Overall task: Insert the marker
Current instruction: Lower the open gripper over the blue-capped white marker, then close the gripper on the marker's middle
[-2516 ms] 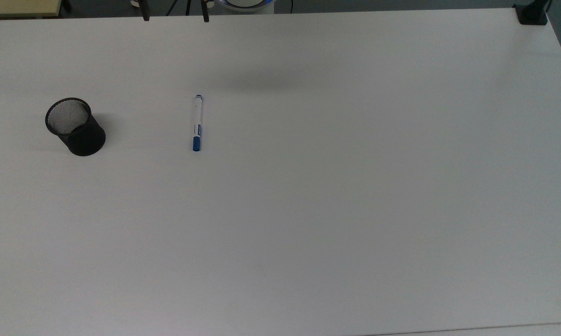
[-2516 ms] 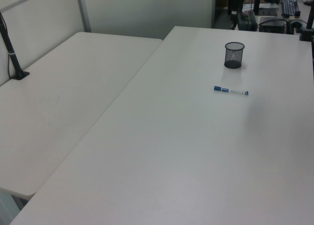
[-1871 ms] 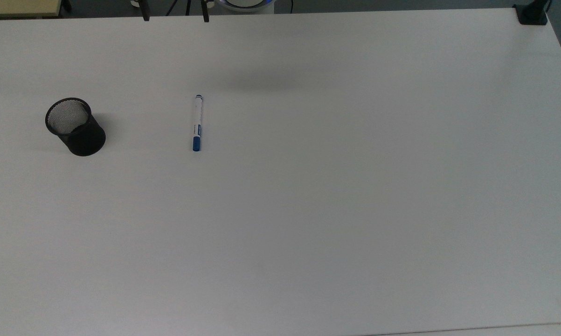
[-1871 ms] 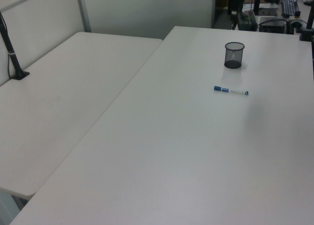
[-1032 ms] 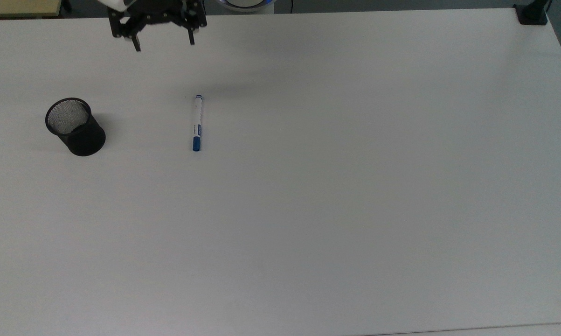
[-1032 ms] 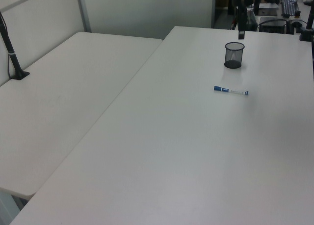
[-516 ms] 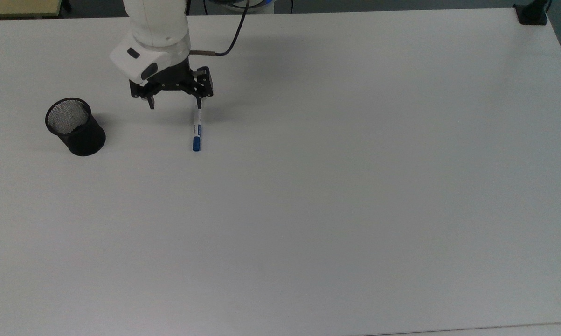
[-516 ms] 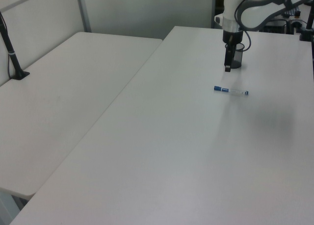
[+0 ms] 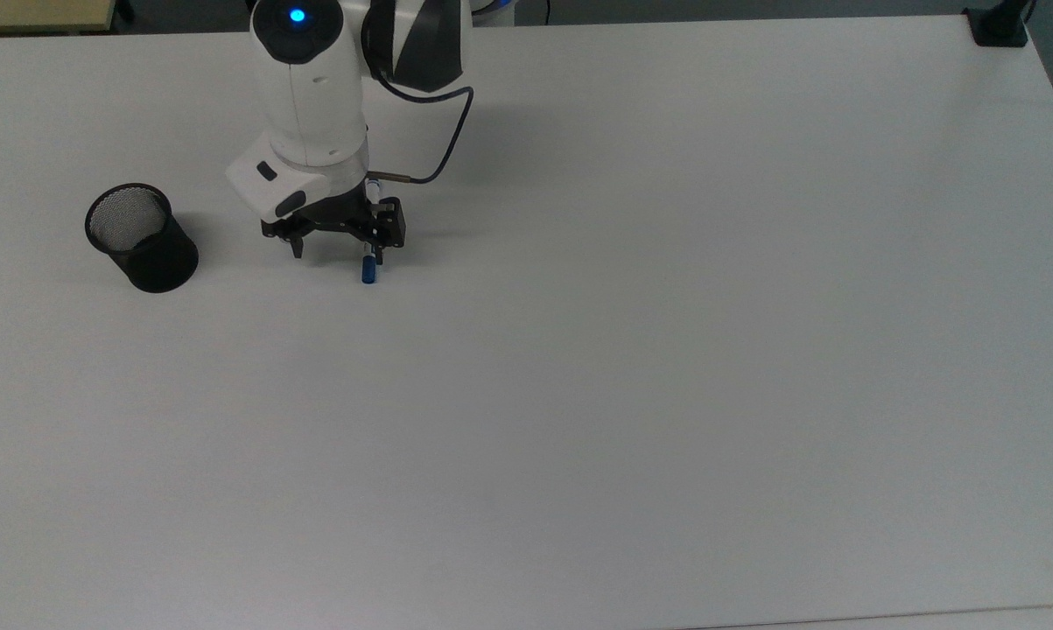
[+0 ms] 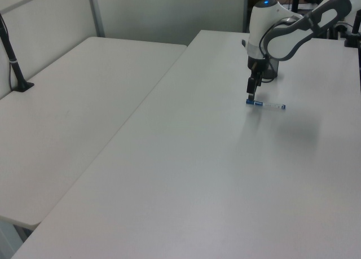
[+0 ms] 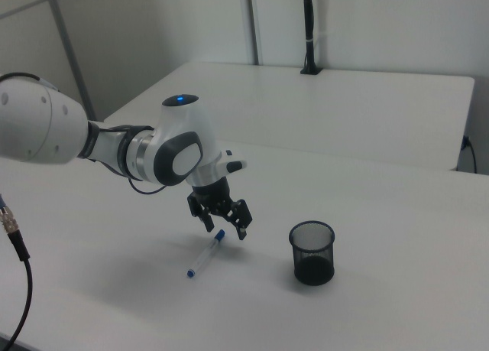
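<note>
Marker [image 9: 368,269] flat, blue label unreadable

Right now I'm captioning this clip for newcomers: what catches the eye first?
The white robot arm, reaching over a bare white table, its jaws open above the blue-capped marker that lies flat there. Next, the black mesh cup, upright and apart, at the right view's right of the marker.

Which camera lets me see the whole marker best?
The right view: the marker lies in full on the table, just below the open pincer. In the top view the arm hides most of it, leaving its blue end. In the left view it looks tiny.
</note>
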You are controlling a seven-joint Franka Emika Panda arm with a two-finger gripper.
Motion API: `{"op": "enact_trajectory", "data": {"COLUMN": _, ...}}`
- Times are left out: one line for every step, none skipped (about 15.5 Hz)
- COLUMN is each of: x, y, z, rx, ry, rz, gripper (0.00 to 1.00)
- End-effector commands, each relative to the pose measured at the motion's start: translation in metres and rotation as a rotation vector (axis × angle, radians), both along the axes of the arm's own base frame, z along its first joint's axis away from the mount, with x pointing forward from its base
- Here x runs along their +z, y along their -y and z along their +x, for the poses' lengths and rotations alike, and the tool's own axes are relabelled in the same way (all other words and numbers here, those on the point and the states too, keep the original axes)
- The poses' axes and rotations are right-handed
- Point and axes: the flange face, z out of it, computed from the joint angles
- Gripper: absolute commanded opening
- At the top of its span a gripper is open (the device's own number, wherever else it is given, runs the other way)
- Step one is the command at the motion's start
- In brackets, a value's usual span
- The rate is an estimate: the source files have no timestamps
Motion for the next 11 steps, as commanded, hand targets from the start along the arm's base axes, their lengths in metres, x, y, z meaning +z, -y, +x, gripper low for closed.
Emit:
{"op": "enact_trajectory", "data": {"x": -0.007, "y": -0.012, "z": 0.003, "rx": -0.044, "ry": 0.025, "rz": 0.016, "gripper": 0.81}}
{"op": "enact_trajectory", "data": {"x": -0.007, "y": -0.015, "z": 0.004, "rx": -0.048, "ry": 0.026, "rz": 0.025, "gripper": 0.70}}
{"op": "enact_trajectory", "data": {"x": -0.008, "y": -0.019, "z": 0.004, "rx": -0.046, "ry": 0.023, "rz": 0.031, "gripper": 0.54}}
{"op": "enact_trajectory", "data": {"x": -0.011, "y": -0.024, "z": 0.005, "rx": -0.052, "ry": 0.022, "rz": 0.048, "gripper": 0.26}}
{"op": "enact_trajectory", "data": {"x": -0.013, "y": -0.027, "z": 0.005, "rx": -0.058, "ry": 0.020, "rz": 0.062, "gripper": 0.11}}
{"op": "enact_trajectory", "data": {"x": -0.015, "y": -0.030, "z": 0.005, "rx": -0.059, "ry": 0.017, "rz": 0.068, "gripper": 0.03}}
{"op": "enact_trajectory", "data": {"x": -0.015, "y": -0.033, "z": 0.005, "rx": -0.059, "ry": 0.019, "rz": 0.071, "gripper": 0.00}}
{"op": "enact_trajectory", "data": {"x": -0.015, "y": -0.033, "z": 0.006, "rx": -0.064, "ry": 0.027, "rz": 0.071, "gripper": 0.00}}
{"op": "enact_trajectory", "data": {"x": -0.014, "y": -0.033, "z": 0.007, "rx": -0.066, "ry": 0.039, "rz": 0.071, "gripper": 0.00}}
{"op": "enact_trajectory", "data": {"x": -0.013, "y": -0.032, "z": 0.007, "rx": -0.068, "ry": 0.041, "rz": 0.071, "gripper": 0.00}}
{"op": "enact_trajectory", "data": {"x": -0.010, "y": -0.031, "z": 0.008, "rx": -0.069, "ry": 0.044, "rz": 0.071, "gripper": 0.00}}
